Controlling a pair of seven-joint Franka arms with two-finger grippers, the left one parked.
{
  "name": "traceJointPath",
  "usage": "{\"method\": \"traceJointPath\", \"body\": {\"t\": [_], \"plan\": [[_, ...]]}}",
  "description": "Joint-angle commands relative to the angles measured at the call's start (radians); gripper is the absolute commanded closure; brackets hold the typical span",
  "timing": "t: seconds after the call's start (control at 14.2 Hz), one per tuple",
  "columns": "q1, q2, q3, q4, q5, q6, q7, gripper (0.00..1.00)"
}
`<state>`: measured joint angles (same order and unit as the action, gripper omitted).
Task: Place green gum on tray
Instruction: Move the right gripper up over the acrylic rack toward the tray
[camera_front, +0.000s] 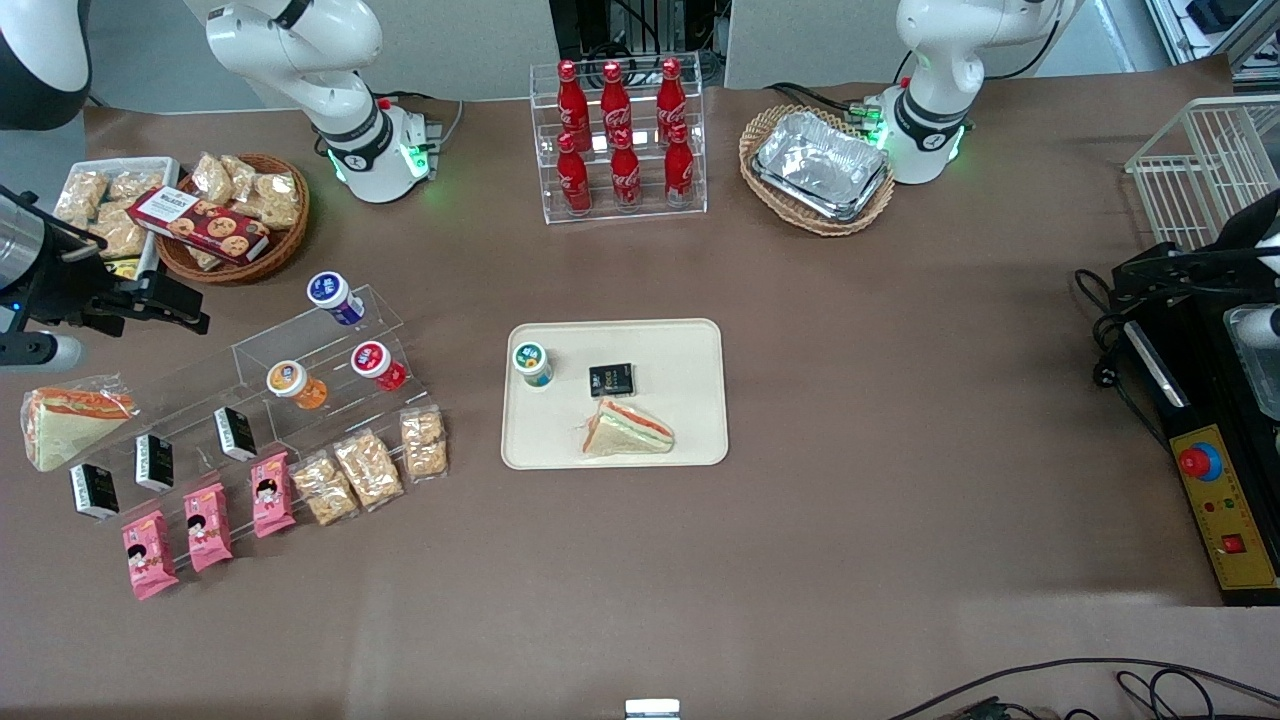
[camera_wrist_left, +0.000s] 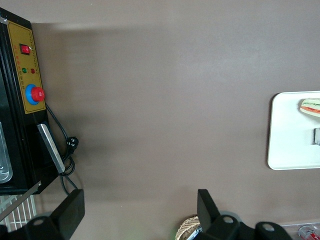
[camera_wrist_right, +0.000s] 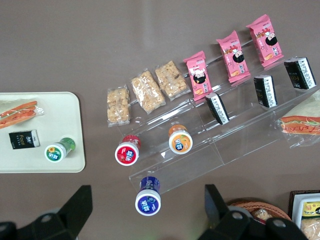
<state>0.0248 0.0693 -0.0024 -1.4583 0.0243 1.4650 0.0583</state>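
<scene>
The green gum (camera_front: 531, 362), a small bottle with a green-and-white lid, stands upright on the cream-beige tray (camera_front: 680, 345), near the tray's corner toward the working arm. It also shows in the right wrist view (camera_wrist_right: 59, 150), on the tray (camera_wrist_right: 50, 107). The tray's edge shows in the left wrist view (camera_wrist_left: 287, 145). My gripper (camera_front: 175, 305) is open and empty. It hangs high at the working arm's end of the table, well away from the tray. In the right wrist view the gripper (camera_wrist_right: 147, 192) is over the blue-lidded bottle (camera_wrist_right: 148, 196).
A wrapped sandwich (camera_front: 628, 428) and a black packet (camera_front: 611, 379) lie on the tray. A clear stepped rack (camera_front: 300, 345) holds blue (camera_front: 335, 296), orange (camera_front: 295, 384) and red (camera_front: 378, 364) gum bottles, with snack packs nearer the camera. A cola rack (camera_front: 620, 135) and baskets stand farther back.
</scene>
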Motion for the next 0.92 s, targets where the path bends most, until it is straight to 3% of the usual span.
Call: {"method": "traceJointPath", "body": {"t": [0.0,0.85], "plan": [[-0.013,-0.005,0.001,-0.001,0.031,-0.012,-0.011,0.0],[-0.019,-0.019,0.005,-0.028,0.083,-0.058,0.006,0.0]]}}
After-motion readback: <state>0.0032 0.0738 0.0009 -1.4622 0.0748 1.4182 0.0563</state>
